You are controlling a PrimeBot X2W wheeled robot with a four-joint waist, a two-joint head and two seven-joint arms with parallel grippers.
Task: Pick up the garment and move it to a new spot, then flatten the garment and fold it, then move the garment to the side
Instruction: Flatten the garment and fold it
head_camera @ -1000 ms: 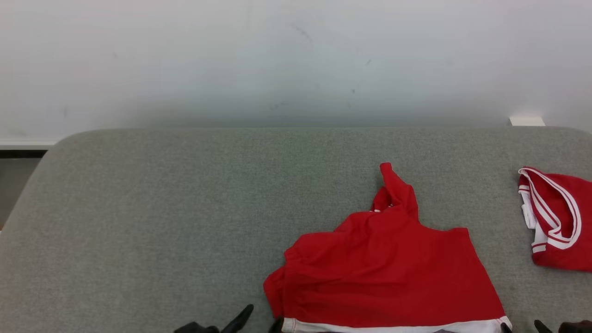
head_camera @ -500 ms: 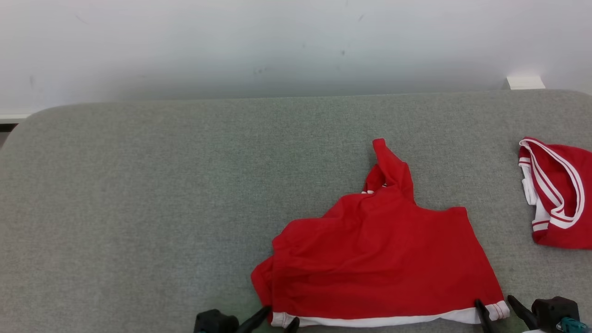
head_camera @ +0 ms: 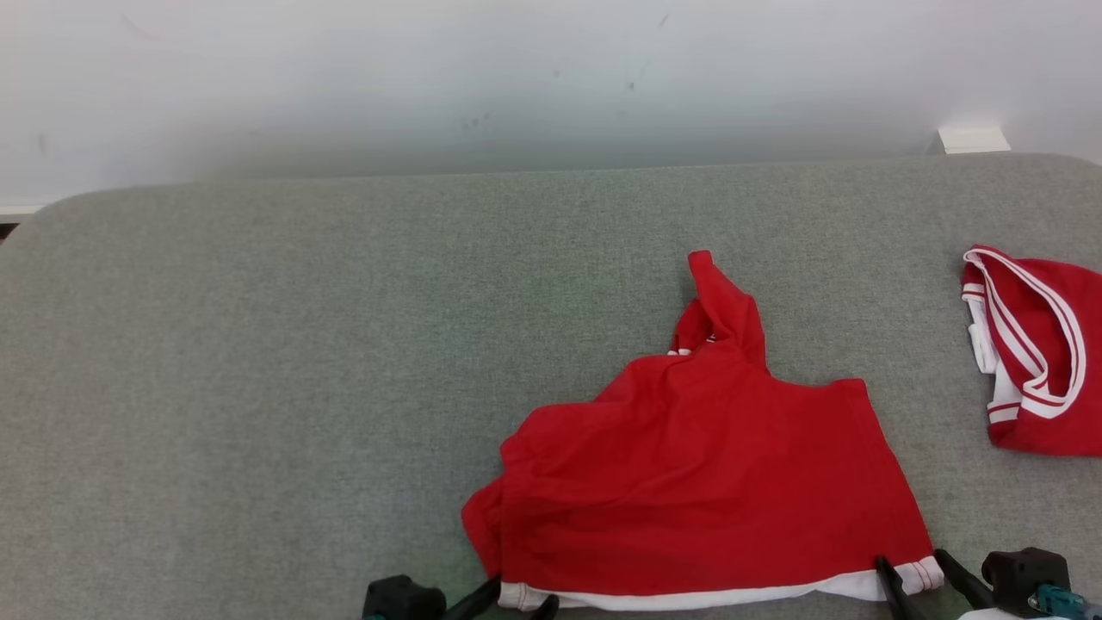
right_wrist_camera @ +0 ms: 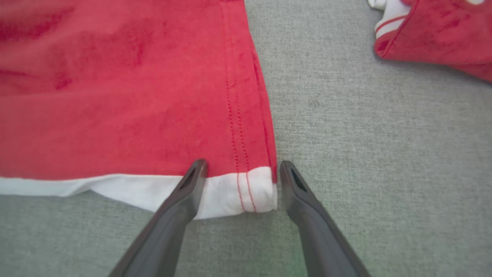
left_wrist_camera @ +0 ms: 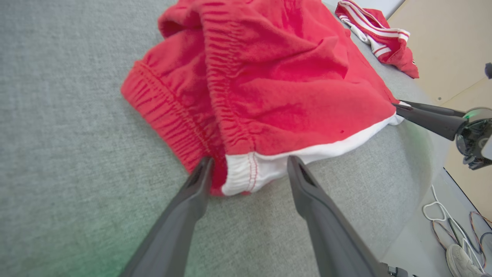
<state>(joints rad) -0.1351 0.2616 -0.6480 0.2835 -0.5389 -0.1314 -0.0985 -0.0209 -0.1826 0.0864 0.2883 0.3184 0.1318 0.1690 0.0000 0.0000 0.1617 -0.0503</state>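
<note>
The garment (head_camera: pixel 706 482) is red with a white hem along its near edge, lying rumpled on the grey cushion (head_camera: pixel 258 362). One red flap (head_camera: pixel 721 301) pokes up at its far side. My left gripper (head_camera: pixel 515 601) is open at the hem's left corner. In the left wrist view that white corner (left_wrist_camera: pixel 246 173) lies between the spread fingers (left_wrist_camera: pixel 201 181) of the left gripper (left_wrist_camera: pixel 250 171). My right gripper (head_camera: pixel 919 579) is open at the right corner, and its fingers (right_wrist_camera: pixel 194 177) straddle the white hem corner (right_wrist_camera: pixel 246 192) of the garment (right_wrist_camera: pixel 134 96).
A second red piece with white stripes (head_camera: pixel 1037 353) lies at the cushion's right edge, apart from the garment. A pale wall (head_camera: pixel 516 77) rises behind the cushion. The left wrist view shows floor, cables and a shoe (left_wrist_camera: pixel 459 261) beyond the cushion's edge.
The head camera has tilted down, so the whole picture shifted. Both grippers have come forward to the hem's two near corners and now straddle them, jaws still wide.
</note>
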